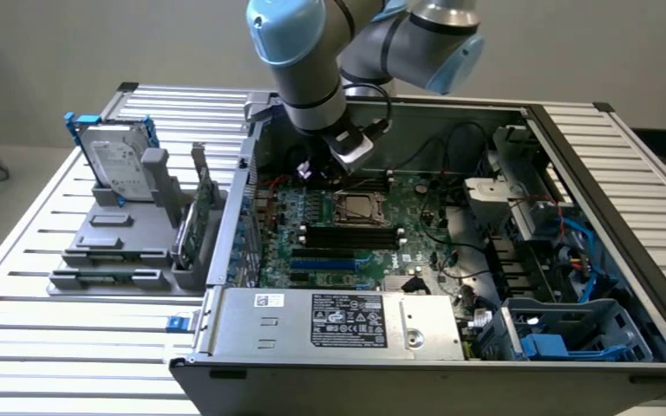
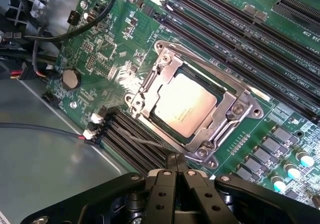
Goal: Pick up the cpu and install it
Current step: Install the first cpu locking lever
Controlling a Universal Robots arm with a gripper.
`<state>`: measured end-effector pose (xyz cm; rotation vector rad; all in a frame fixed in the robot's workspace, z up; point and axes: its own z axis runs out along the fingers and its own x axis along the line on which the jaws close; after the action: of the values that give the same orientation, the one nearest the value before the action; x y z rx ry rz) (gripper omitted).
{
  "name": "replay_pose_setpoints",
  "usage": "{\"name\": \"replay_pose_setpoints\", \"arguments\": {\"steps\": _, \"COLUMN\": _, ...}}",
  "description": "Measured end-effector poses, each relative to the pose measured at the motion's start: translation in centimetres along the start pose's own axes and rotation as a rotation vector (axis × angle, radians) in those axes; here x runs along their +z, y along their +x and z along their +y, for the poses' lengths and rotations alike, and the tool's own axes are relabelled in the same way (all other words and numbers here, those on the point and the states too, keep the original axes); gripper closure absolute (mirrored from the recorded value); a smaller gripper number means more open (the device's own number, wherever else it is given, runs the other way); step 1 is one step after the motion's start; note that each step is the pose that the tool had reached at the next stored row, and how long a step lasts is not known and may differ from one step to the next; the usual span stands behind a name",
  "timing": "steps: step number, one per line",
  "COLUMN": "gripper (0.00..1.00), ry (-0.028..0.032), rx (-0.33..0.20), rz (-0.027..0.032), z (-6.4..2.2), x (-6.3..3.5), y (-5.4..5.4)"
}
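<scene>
The cpu (image 2: 187,104) lies flat in the metal-framed socket (image 2: 235,107) on the green motherboard, its pale shiny top facing up. In the exterior view the cpu (image 1: 360,206) sits in the middle of the open computer case. My gripper (image 2: 176,160) hovers just beside the socket with its two black fingers pressed together and nothing between them. Seen from the exterior camera, the gripper (image 1: 336,173) hangs inside the case, slightly behind and to the exterior view's left of the socket.
Black memory slots (image 1: 350,234) run in front of the socket. A silver power supply (image 1: 333,321) fills the case's near end. A hard drive (image 1: 119,160) stands in a grey holder at the exterior view's left. Cables and a blue drive cage (image 1: 564,334) crowd the right side.
</scene>
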<state>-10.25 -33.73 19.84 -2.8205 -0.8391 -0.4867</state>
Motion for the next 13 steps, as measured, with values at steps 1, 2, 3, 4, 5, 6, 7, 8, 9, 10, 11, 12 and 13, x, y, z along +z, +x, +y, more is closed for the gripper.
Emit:
{"name": "replay_pose_setpoints", "arguments": {"steps": 1, "gripper": 0.89, "ry": 0.0, "rx": 0.0, "rz": 0.0001, "z": 0.03, "x": 0.02, "y": 0.04}}
{"name": "replay_pose_setpoints", "arguments": {"steps": 2, "gripper": 0.89, "ry": 0.0, "rx": 0.0, "rz": 0.0, "z": 0.06, "x": 0.04, "y": 0.08}}
{"name": "replay_pose_setpoints", "arguments": {"steps": 3, "gripper": 0.89, "ry": 0.0, "rx": 0.0, "rz": 0.0001, "z": 0.09, "x": 0.07, "y": 0.12}}
{"name": "replay_pose_setpoints", "arguments": {"steps": 4, "gripper": 0.89, "ry": -0.0001, "rx": 0.0, "rz": 0.0001, "z": 0.12, "x": 0.1, "y": 0.16}}
{"name": "replay_pose_setpoints", "arguments": {"steps": 5, "gripper": 0.89, "ry": -0.0002, "rx": 0.0, "rz": 0.0001, "z": 0.15, "x": 0.12, "y": 0.2}}
{"name": "replay_pose_setpoints", "arguments": {"steps": 6, "gripper": 0.89, "ry": -0.0001, "rx": 0.0, "rz": 0.0001, "z": 0.19, "x": 0.15, "y": 0.24}}
{"name": "replay_pose_setpoints", "arguments": {"steps": 7, "gripper": 0.89, "ry": -0.0002, "rx": 0.0, "rz": 0.0001, "z": 0.23, "x": 0.18, "y": 0.29}}
{"name": "replay_pose_setpoints", "arguments": {"steps": 8, "gripper": 0.89, "ry": -0.0002, "rx": 0.0, "rz": 0.0001, "z": 0.26, "x": 0.2, "y": 0.33}}
{"name": "replay_pose_setpoints", "arguments": {"steps": 9, "gripper": 0.89, "ry": -0.0003, "rx": 0.0, "rz": 0.0001, "z": 0.29, "x": 0.23, "y": 0.37}}
{"name": "replay_pose_setpoints", "arguments": {"steps": 10, "gripper": 0.89, "ry": -0.0003, "rx": 0.0, "rz": 0.0001, "z": 0.33, "x": 0.26, "y": 0.42}}
{"name": "replay_pose_setpoints", "arguments": {"steps": 11, "gripper": 0.89, "ry": -0.0003, "rx": 0.0, "rz": 0.0001, "z": 0.36, "x": 0.29, "y": 0.45}}
{"name": "replay_pose_setpoints", "arguments": {"steps": 12, "gripper": 0.89, "ry": -0.0004, "rx": 0.0, "rz": 0.0001, "z": 0.39, "x": 0.32, "y": 0.49}}
{"name": "replay_pose_setpoints", "arguments": {"steps": 13, "gripper": 0.89, "ry": -0.0005, "rx": 0.0, "rz": 0.0001, "z": 0.41, "x": 0.34, "y": 0.52}}
